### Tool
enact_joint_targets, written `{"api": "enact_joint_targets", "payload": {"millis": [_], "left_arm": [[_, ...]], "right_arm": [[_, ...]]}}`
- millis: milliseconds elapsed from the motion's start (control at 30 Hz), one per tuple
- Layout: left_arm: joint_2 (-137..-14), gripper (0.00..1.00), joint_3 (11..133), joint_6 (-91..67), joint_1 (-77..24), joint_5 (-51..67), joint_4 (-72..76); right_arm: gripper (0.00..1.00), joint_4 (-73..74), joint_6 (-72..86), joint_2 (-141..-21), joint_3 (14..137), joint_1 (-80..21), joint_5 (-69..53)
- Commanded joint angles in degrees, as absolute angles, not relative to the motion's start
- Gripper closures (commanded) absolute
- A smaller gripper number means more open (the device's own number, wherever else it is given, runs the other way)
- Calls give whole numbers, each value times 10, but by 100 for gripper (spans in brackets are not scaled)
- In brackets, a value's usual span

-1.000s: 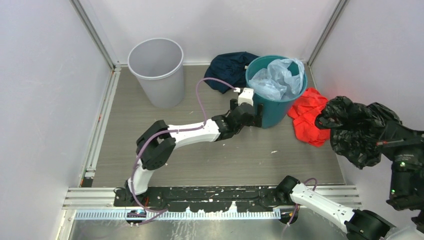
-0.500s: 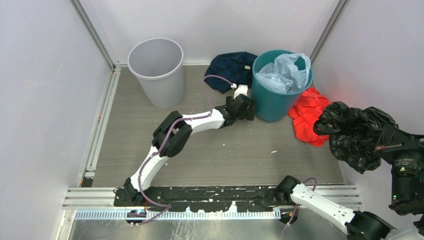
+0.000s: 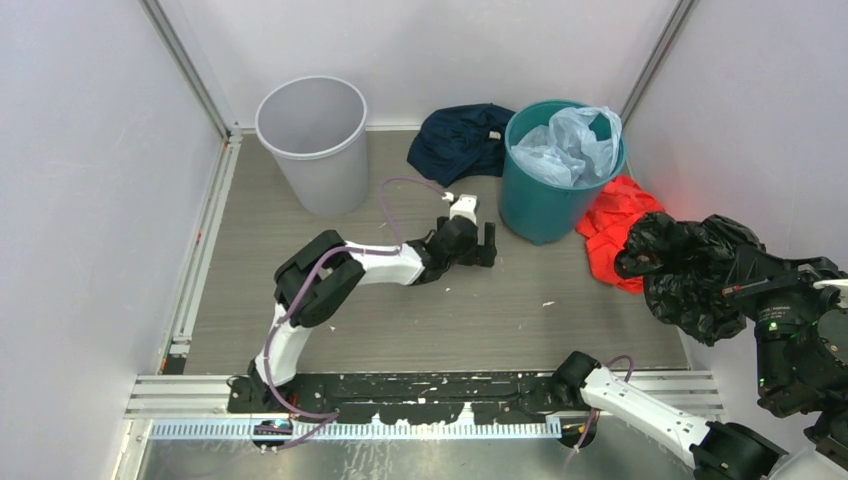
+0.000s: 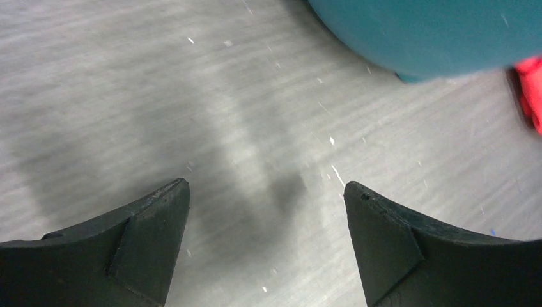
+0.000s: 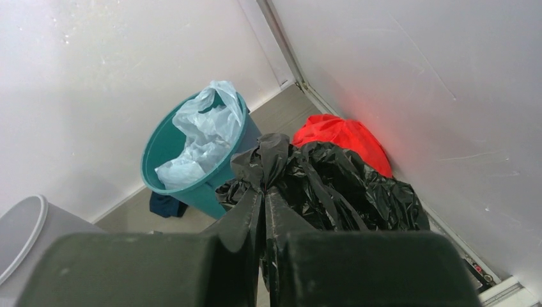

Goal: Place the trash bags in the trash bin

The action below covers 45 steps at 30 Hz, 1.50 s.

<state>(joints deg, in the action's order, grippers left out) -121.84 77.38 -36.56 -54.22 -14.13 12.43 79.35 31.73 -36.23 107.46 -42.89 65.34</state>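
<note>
Top external shows my left pincer (image 3: 487, 246), jaws apart, has backed off the teal bin (image 3: 545, 205), clearing the way, I judge, for my right pincer (image 5: 263, 192), clamped on the black trash bag (image 3: 690, 270) aloft far right, well apart from the grey trash bin (image 3: 315, 140).

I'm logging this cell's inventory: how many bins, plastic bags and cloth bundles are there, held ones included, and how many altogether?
Bins: 2 (grey bin, teal bin)
Plastic bags: 2 (black bag, pale blue bag)
Cloth bundles: 2 (navy cloth, red cloth)
Total: 6
</note>
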Motion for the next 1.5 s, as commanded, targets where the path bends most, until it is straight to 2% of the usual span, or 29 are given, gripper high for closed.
{"api": "enact_joint_targets", "payload": {"millis": [0,133,433,800,1167,1467], "left_arm": [[-1167,8,726,-333,-581,-148,254],[-1189,1,752,-284,-606,-151,278],[-1246,0,835,-200,-617,-162,328],[-1376,0,960,-99,-634,-260,444],[-1445,0,1074,-88,-609,-262,435],[-1498,0,1167,-129,-576,-234,366]], "right_arm": [[90,773,328,-374,1069,-428,644],[90,776,330,-382,1072,-428,639],[90,803,334,-391,1100,-428,642],[90,828,332,-421,1129,-428,627],[91,840,353,-431,1115,-428,595],[91,836,357,-431,1108,-428,587]]}}
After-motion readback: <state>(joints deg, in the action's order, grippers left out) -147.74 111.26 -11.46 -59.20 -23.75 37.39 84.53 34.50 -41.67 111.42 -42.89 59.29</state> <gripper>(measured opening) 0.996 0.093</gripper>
